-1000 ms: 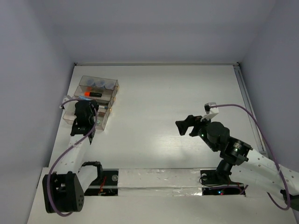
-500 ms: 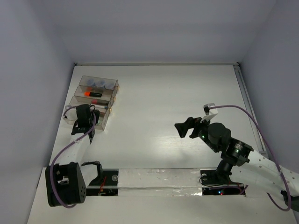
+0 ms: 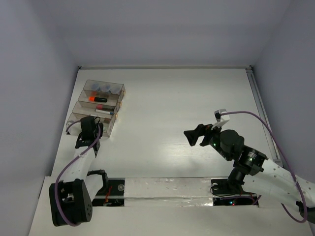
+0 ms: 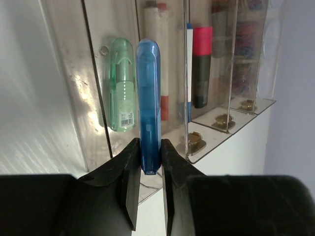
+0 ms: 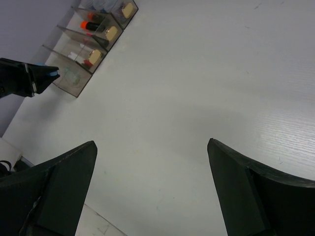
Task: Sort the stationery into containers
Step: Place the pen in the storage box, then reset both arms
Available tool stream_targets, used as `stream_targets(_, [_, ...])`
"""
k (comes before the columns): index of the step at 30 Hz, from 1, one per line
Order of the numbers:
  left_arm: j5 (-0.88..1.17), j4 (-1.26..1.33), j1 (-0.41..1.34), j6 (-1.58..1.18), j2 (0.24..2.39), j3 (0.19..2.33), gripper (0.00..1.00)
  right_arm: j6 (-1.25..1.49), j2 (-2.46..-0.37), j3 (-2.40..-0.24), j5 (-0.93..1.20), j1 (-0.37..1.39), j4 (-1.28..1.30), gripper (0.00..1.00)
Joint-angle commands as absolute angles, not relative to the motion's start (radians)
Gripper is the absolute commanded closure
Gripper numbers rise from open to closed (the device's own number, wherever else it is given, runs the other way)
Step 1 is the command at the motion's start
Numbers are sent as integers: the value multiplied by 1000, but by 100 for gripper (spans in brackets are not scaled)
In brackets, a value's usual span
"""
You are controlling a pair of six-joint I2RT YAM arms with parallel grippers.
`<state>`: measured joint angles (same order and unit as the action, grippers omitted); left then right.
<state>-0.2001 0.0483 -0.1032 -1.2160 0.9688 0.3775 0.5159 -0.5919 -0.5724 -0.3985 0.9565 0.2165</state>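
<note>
Since the earlier frames the left gripper [image 4: 148, 156] has drawn back from over the containers toward the near edge; the right arm has barely shifted.

The light blue marker [image 4: 148, 105] is a glossy, translucent stick with a rounded tip. It is clamped at its base between the matte black fingers [image 4: 129, 183]. It is one of one, held at the near end of the nearest container, close to the table's left edge.

The containers [image 3: 119, 90] are four clear, smoky plastic bins, long and narrow, joined in stepped rows toward the far-left corner.

- **Left wrist view:** one pale green marker [image 4: 121, 86] with a barcode label lies in the nearest bin. At least two thin white pens [image 4: 163, 59] are in the next bin, and one pink highlighter [image 4: 201, 66] with a black body is beyond. The farthest bin is blurred.
- **Top view:** the three round grey-blue pots [image 3: 104, 88] show, in the farthest bin. One orange highlighter [image 3: 96, 99] lies in the row before it.
- **Right wrist view:** the blue tip pokes out of the left gripper just short of the nearest bin.

The right gripper [image 5: 151, 141] hangs over the smooth white table [image 3: 187, 93] toward the near-right, its fingers spread wide and holding nothing.
</note>
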Motion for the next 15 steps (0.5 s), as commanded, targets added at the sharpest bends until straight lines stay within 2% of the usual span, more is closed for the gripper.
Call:
stream_targets(1, [-252,29,-117,-1238,923,364,99,497,-583,-555,-385,959,173,0])
stream_targets(2, [-253,28,-117,-1238,920,362,95,499,-583,-554,-382,959,170,0])
stream_targets(3, [-255,29,-117,-1235,916,364,86,499,-583,-554,-380,959,170,0])
stream_targets(4, [-258,32,-117,-1233,916,364,80,499,-584,-554,-374,959,169,0])
stream_targets(5, [-261,38,-126,-1226,914,362,69,499,-586,-554,-371,959,169,0])
stream_targets(11, [-265,49,-126,-1213,902,367,36,497,-584,-555,-377,959,175,0])
stream_targets(12, [-265,49,-126,-1213,893,365,25,497,-584,-557,-377,959,176,0])
stream_targets(13, [-267,51,-126,-1210,888,368,19,497,-586,-558,-379,959,173,0])
stream_targets(15, [-265,51,-126,-1187,865,383,12,495,-586,-560,-380,959,172,0])
